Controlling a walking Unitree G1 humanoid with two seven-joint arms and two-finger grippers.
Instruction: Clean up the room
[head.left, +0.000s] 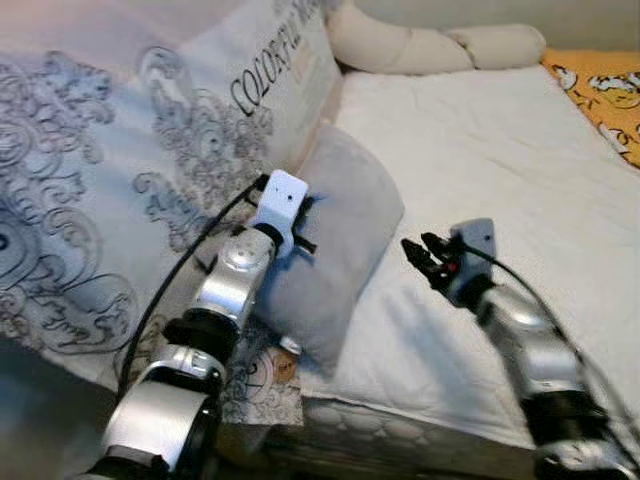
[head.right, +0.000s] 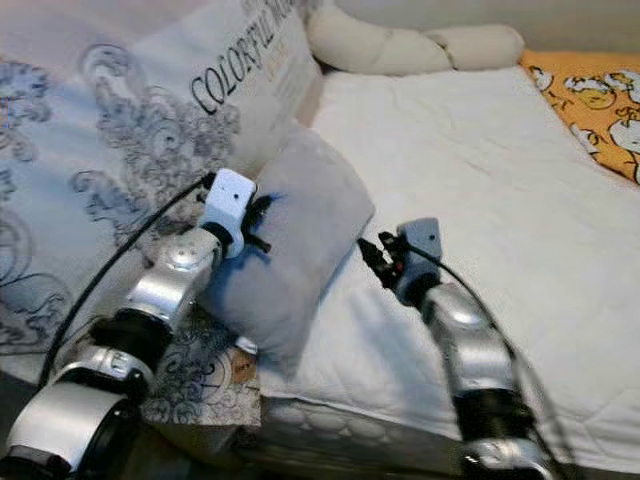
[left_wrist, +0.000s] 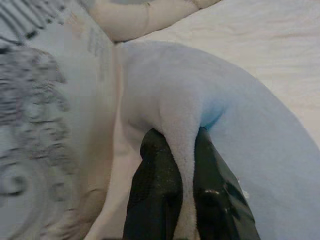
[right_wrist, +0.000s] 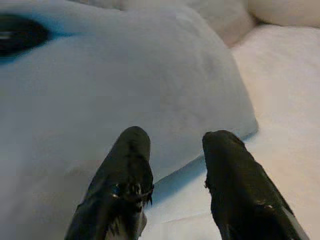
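A grey cushion (head.left: 340, 240) stands tilted at the near edge of the bed (head.left: 500, 150), leaning against a large patterned duvet (head.left: 110, 170). My left gripper (left_wrist: 182, 185) is shut on a fold of the grey cushion (left_wrist: 210, 100), at its left side. My right gripper (head.left: 418, 256) hovers open just right of the cushion, over the white sheet, its fingers (right_wrist: 127, 175) pointing at the cushion (right_wrist: 125, 85) without touching it.
A long cream pillow (head.left: 430, 45) lies across the head of the bed. An orange patterned blanket (head.left: 600, 90) lies at the far right. Black lettering (head.left: 275, 70) is printed on the patterned duvet. The mattress edge (head.left: 400, 425) runs below my arms.
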